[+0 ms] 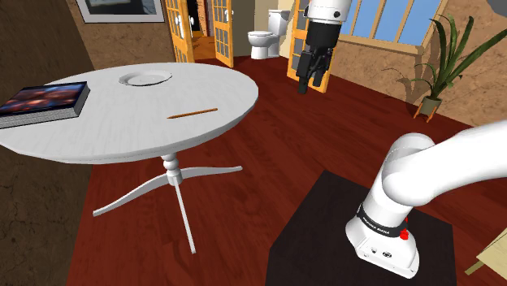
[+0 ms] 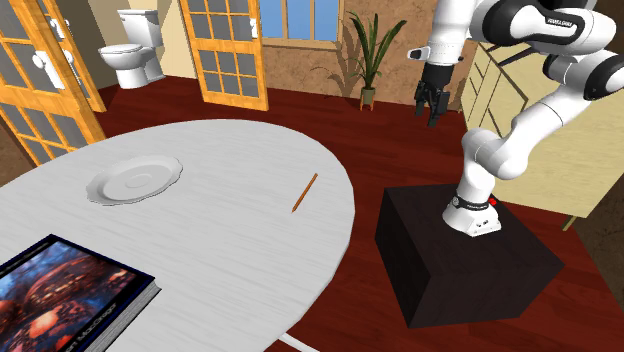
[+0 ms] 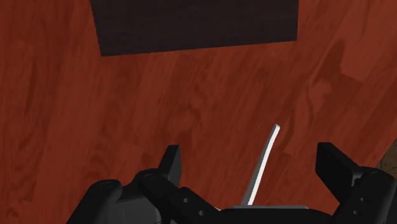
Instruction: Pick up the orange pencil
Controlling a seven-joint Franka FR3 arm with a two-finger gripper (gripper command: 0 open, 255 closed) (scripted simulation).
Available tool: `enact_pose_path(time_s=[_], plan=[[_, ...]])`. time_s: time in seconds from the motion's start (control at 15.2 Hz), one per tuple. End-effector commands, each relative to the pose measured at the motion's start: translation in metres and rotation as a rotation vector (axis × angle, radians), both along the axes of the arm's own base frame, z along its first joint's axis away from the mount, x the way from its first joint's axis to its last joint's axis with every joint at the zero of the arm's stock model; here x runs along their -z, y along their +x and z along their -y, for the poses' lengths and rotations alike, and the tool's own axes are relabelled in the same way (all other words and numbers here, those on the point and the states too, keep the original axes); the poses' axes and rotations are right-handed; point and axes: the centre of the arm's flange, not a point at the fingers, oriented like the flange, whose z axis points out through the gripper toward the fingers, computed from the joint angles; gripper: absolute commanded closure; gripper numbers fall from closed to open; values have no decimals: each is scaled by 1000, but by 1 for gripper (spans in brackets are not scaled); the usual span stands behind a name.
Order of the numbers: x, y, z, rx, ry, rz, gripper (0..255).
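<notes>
The approach is judged to be in hand: the gripper (image 1: 312, 81) is seen high over the wooden floor (image 1: 268, 154) with its fingers parted and nothing between them. The orange pencil (image 1: 192, 113) lies flat on the round white table (image 1: 114, 126), near the edge facing the stand (image 1: 325, 215) and well apart from the gripper. Next, the hand must be carried over the pencil, aligned across its thin shaft, and lowered.

White arm (image 1: 455, 162), black fingers (image 3: 170, 164)

home | toilet (image 1: 264, 42) | glazed doors (image 2: 222, 50) | potted plant (image 1: 439, 61)

one pencil (image 1: 192, 113), one plate (image 1: 145, 79), seemingly one book (image 1: 41, 101)
</notes>
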Motion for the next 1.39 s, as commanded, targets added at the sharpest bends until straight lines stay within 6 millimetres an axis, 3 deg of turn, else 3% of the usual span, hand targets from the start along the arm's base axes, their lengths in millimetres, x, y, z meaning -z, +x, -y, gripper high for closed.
enact_pose_path(time_s=[0.0, 0.66, 1.32], plan=[[0, 0, 0, 0, 0, 0, 0], [31, 123, -4, -370, -96, 33, 0], [60, 238, -49, -739, -192, 67, 0]])
